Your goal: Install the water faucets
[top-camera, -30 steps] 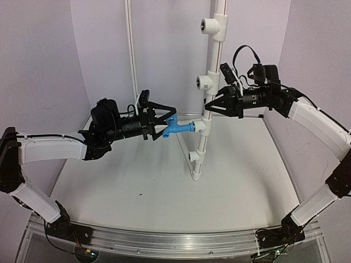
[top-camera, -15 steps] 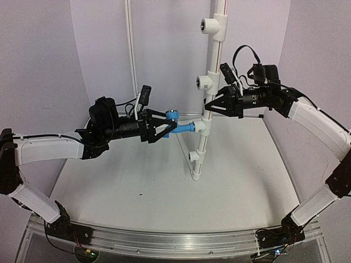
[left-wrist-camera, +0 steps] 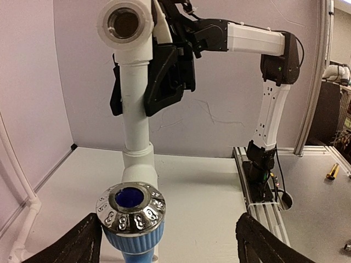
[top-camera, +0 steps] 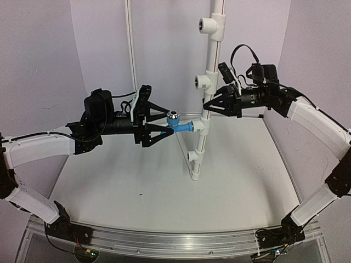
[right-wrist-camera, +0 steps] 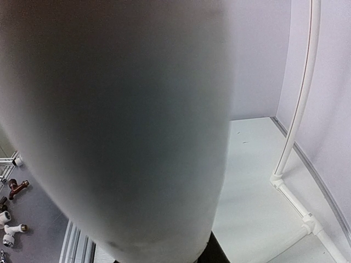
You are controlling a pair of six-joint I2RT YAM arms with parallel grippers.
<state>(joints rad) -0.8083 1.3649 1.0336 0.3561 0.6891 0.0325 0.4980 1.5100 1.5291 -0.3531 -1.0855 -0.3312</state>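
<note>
Now the left gripper [top-camera: 166,121] hangs with jaws wide apart around the knob of the blue faucet [top-camera: 182,127], which sits in a tee fitting [top-camera: 199,126]. The right gripper [top-camera: 207,105] clamps the white pipe [top-camera: 214,55].

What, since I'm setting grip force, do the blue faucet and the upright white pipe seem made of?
The faucet body looks like plastic: bright blue, evenly coloured, with a soft sheen. Its knob is silvery, mirror-bright and dimpled, so chrome-like; whether it is metal or plated plastic cannot be told. The upright pipe is white, smooth and slightly glossy, with moulded tee fittings; probably plastic.
</note>
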